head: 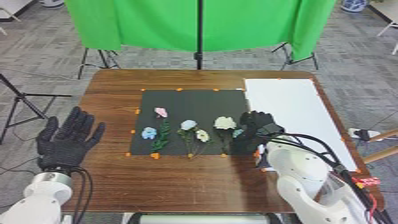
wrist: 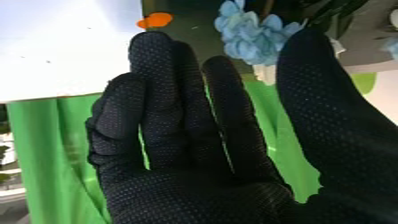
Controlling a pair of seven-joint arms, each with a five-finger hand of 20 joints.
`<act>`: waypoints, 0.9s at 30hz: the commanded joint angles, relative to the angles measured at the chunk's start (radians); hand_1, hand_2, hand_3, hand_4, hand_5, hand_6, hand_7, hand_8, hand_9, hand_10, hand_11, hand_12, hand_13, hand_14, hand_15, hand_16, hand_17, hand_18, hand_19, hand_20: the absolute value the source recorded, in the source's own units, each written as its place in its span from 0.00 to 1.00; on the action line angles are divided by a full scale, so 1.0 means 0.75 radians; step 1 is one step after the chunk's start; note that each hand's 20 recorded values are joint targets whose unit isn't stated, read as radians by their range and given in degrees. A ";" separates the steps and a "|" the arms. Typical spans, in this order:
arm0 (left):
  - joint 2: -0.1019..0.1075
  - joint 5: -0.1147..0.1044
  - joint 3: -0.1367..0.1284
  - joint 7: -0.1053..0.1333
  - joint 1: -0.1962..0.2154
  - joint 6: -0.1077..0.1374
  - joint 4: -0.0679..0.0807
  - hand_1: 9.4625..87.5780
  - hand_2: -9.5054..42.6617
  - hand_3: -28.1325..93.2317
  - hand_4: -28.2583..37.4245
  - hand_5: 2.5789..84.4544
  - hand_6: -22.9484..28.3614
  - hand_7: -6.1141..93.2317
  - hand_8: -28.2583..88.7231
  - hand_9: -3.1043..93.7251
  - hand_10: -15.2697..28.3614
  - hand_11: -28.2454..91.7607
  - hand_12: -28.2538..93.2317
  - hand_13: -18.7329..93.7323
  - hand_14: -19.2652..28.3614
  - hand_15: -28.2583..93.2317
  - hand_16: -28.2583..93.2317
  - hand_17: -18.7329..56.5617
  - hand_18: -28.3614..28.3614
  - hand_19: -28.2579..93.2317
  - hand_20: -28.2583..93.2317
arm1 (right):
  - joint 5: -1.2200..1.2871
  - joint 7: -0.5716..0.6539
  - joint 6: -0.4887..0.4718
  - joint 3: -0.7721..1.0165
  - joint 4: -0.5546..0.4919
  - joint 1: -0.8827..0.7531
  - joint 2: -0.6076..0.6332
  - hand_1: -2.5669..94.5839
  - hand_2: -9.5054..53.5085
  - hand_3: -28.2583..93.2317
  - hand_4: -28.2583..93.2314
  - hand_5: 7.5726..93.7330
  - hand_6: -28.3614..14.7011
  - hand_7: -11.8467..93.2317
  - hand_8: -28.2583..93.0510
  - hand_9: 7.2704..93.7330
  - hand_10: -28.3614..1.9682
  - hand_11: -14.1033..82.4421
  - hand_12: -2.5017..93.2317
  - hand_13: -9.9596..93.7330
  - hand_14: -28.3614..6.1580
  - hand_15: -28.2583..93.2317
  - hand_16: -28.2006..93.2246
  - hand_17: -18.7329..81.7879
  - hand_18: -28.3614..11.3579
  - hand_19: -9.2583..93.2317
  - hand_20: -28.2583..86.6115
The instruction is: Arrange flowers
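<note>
Fingers [wrist: 158,95] straight, empty | right hand [head: 258,126] at black mat [head: 209,102] edge, near rightmost blue flower [head: 237,133] | left hand [head: 66,146] well apart

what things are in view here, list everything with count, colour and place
pink flower: one, pink, dark sheet's left part
blue flowers: three, light blue, one at that sheet's left side, one left of its middle, one by the right hand
pale flowers: two, whitish to cream, middle of the dark sheet
dark sheet: one, blackish, on the table
white sheet: one, white, right of the dark one
orange markers: several, orange, around the sheets
table: one, brown, centre
cloth: one, green, behind the table
stands: several, black, behind and left
floor: one, grey, around the table
left hand: one, black, over the table's left side
right hand: one, black, dark sheet's right edge
</note>
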 commanded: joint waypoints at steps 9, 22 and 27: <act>0.053 0.195 -0.020 -0.080 -0.038 -0.087 0.061 0.23 0.44 0.85 0.00 0.55 0.61 0.21 0.16 0.49 0.71 0.42 0.33 0.48 0.75 0.57 0.16 0.20 0.79 0.58 0.38 | 0.578 -0.313 0.496 0.325 0.103 -0.002 -0.123 0.31 0.16 0.90 0.00 0.47 0.49 0.27 0.14 0.48 0.29 0.33 0.20 0.55 0.35 0.58 0.35 0.43 0.19 0.74 0.46; 0.214 0.257 -0.007 -0.090 -0.269 -0.207 0.251 0.20 0.44 0.85 0.00 0.52 0.61 0.18 0.17 0.43 0.70 0.38 0.32 0.43 0.72 0.50 0.16 0.18 0.78 0.56 0.35 | 1.556 -0.468 0.634 0.627 0.061 -0.155 -0.341 0.24 0.23 0.94 0.00 0.44 0.59 0.30 0.11 0.35 0.43 0.25 0.14 0.39 0.43 0.39 0.33 0.34 0.29 0.48 0.38; 0.221 0.243 -0.027 -0.057 -0.278 -0.218 0.276 0.20 0.44 0.84 0.00 0.50 0.61 0.18 0.17 0.42 0.69 0.37 0.32 0.42 0.72 0.48 0.17 0.18 0.78 0.55 0.34 | 1.545 -0.494 0.624 0.670 0.005 -0.223 -0.380 0.23 0.22 0.95 0.00 0.43 0.60 0.29 0.11 0.33 0.49 0.24 0.13 0.37 0.46 0.34 0.33 0.34 0.32 0.42 0.38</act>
